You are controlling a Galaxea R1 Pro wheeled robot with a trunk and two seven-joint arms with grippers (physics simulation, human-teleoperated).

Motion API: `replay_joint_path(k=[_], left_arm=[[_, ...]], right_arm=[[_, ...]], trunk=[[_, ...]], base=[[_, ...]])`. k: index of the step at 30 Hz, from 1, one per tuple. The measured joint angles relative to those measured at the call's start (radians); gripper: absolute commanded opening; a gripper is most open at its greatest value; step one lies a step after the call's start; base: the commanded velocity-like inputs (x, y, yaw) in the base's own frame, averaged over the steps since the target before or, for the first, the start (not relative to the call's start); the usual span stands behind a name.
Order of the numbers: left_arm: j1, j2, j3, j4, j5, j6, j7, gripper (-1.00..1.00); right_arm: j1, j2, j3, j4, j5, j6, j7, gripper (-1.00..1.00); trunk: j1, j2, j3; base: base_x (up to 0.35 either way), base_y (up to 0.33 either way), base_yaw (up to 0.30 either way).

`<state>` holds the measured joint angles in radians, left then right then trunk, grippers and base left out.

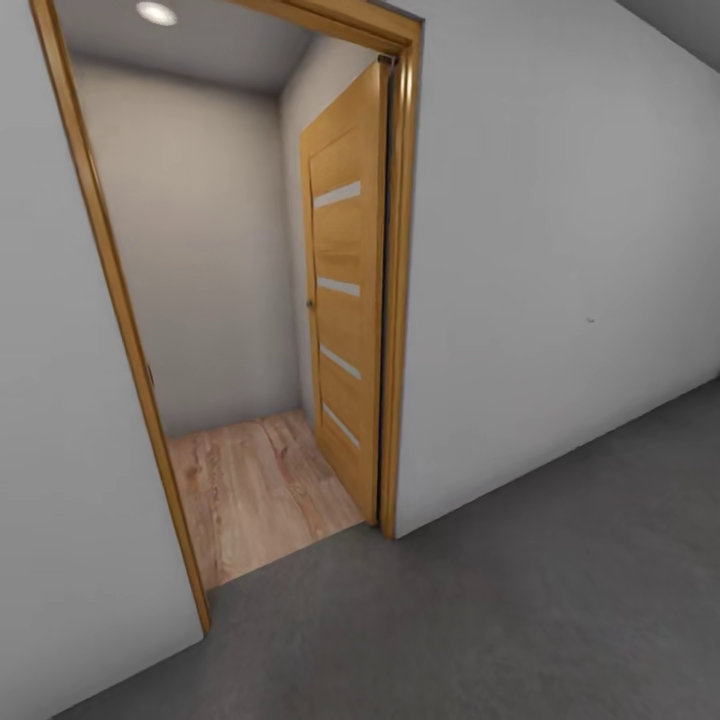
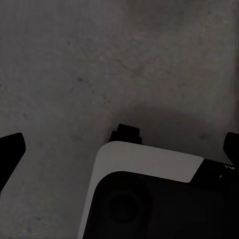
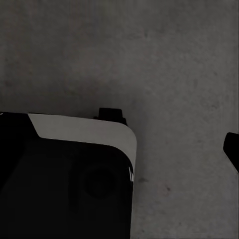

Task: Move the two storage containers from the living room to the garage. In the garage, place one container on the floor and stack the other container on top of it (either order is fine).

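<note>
Left hand (image 2: 122, 149) seen from its wrist camera: two black fingertips (image 2: 11, 149) at opposite edges of the picture, wide apart, nothing between them. Beneath, the robot's base (image 2: 149, 164), a white rounded corner over a black body, above dark grey speckled concrete floor (image 2: 74, 59).

Right hand seen from its wrist camera: one black fingertip (image 3: 231, 147) at the picture's edge, the other at the opposite edge, dark against the black base, so spread wide. Nothing visibly held. Again a white-edged black corner of the base (image 3: 84, 132) over the same grey floor (image 3: 174, 59).

From the head camera: grey concrete floor (image 1: 520, 600) of the garage across the foreground. Ahead, a plain white-grey wall (image 1: 560, 250) with an open doorway at the left, framed in orange-brown wood (image 1: 400, 300). Door (image 1: 345, 300) of the same wood, with four pale slanted strips, swung inward and away against the far room's right side. Past the threshold, a light wood plank floor (image 1: 250, 490), pale walls (image 1: 190, 260) and a round ceiling light (image 1: 156, 13), lit. A second stretch of white-grey wall (image 1: 50, 450) to the left of the doorway.

Storage containers out of sight from every camera at this moment.
</note>
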<state>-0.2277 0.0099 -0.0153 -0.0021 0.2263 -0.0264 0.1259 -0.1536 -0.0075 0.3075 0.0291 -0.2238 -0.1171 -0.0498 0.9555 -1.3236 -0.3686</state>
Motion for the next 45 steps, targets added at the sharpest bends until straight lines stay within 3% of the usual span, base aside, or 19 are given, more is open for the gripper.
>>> replay_joint_path(k=[31, 45], left_arm=[[0.000, 0.001, 0.000, 0.001, 0.001, -0.001, 0.000, 1.00], [0.001, 0.001, 0.000, 0.001, 0.001, -0.002, 0.000, 1.00]], right_arm=[[0.000, 0.005, -0.002, 0.000, 0.000, -0.009, 0.001, 1.00], [0.000, 0.005, -0.004, 0.000, -0.002, -0.011, 0.001, 1.00]], trunk=[[0.000, 0.000, 0.000], [0.000, 0.000, 0.000]], base=[[0.324, 0.000, 0.002], [0.324, 0.000, 0.241]])
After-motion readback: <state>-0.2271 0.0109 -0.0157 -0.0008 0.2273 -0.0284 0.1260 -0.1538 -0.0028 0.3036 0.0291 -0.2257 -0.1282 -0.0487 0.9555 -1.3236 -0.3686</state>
